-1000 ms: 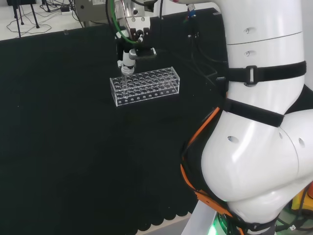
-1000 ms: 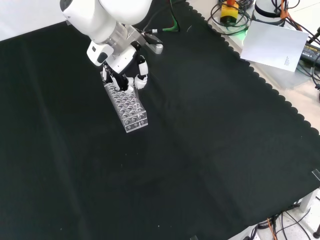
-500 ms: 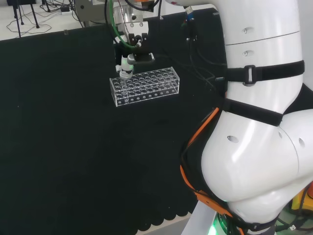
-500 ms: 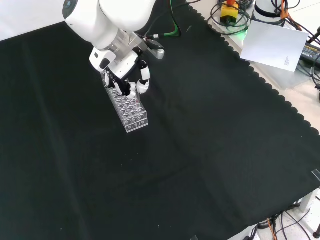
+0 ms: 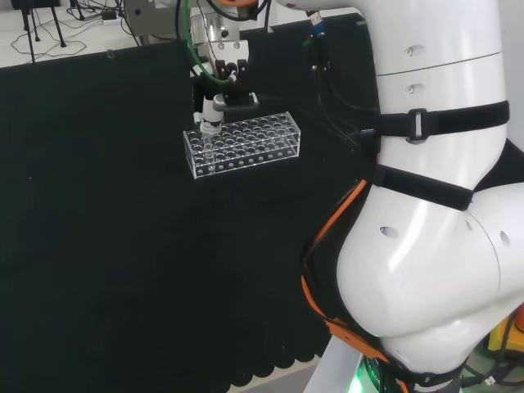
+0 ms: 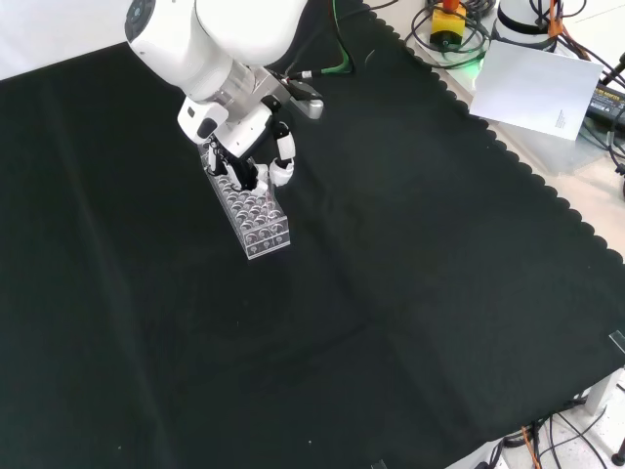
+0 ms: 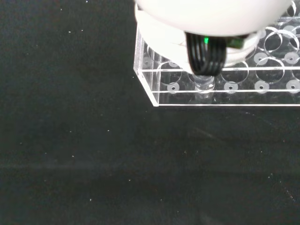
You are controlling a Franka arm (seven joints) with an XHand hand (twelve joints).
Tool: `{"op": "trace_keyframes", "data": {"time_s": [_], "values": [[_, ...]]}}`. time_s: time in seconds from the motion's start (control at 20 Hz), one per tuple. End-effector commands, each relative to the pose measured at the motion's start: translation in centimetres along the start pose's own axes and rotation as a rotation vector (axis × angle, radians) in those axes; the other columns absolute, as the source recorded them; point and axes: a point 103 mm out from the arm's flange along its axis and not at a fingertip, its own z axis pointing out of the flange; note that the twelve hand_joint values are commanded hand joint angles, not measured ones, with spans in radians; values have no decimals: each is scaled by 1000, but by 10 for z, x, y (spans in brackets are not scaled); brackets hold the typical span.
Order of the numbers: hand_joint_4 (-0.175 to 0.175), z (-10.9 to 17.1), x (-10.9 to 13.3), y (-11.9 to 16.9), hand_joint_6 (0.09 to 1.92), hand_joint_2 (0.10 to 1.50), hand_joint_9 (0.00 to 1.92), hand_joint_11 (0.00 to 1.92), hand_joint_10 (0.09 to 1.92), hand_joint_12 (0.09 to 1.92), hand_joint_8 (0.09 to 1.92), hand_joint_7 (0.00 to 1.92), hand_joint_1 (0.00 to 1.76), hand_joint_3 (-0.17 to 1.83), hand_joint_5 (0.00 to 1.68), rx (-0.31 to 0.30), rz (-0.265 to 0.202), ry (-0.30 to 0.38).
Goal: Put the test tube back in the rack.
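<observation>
A clear plastic rack (image 5: 246, 143) with several rows of holes lies on the black cloth. The hand (image 5: 213, 108) hangs over the rack's left end in the head view, its fingers curled round the top of a clear test tube (image 5: 210, 146). The tube stands upright in a hole near that end. In the front view the hand (image 6: 256, 156) covers the far end of the rack (image 6: 256, 220). In the wrist view the tube's round bottom (image 7: 204, 86) shows inside the rack (image 7: 225, 96), close to its base, under the blurred white hand (image 7: 211, 18).
The arm's big white links (image 5: 434, 205) stand at the right of the head view. A white paper sheet (image 6: 542, 88) and cables lie beyond the cloth's scalloped edge (image 6: 508, 156) in the front view. Bare black cloth (image 6: 342, 322) surrounds the rack.
The hand has come down towards the rack's end, and the tube it holds has sunk deeper into its hole. The rack has stayed in place.
</observation>
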Motion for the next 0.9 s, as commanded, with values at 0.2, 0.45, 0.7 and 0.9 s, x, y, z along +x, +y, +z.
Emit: {"op": "trace_keyframes", "data": {"time_s": [0.2, 0.45, 0.7, 0.9], "values": [[-140, 0, -9, -9, 792, 504, 919, 230, 885, 1490, 986, 963, 1192, 755, 930, 46, -36, 51], [-92, -11, -8, -17, 873, 452, 775, 133, 947, 1523, 1045, 767, 1166, 793, 760, 30, -53, 64], [-58, -30, -6, -29, 900, 432, 681, 56, 970, 1535, 1055, 629, 1139, 787, 599, -17, -76, 82], [-51, -53, -4, -42, 884, 423, 636, 33, 970, 1537, 1049, 568, 1132, 776, 541, -74, -99, 74]]}}
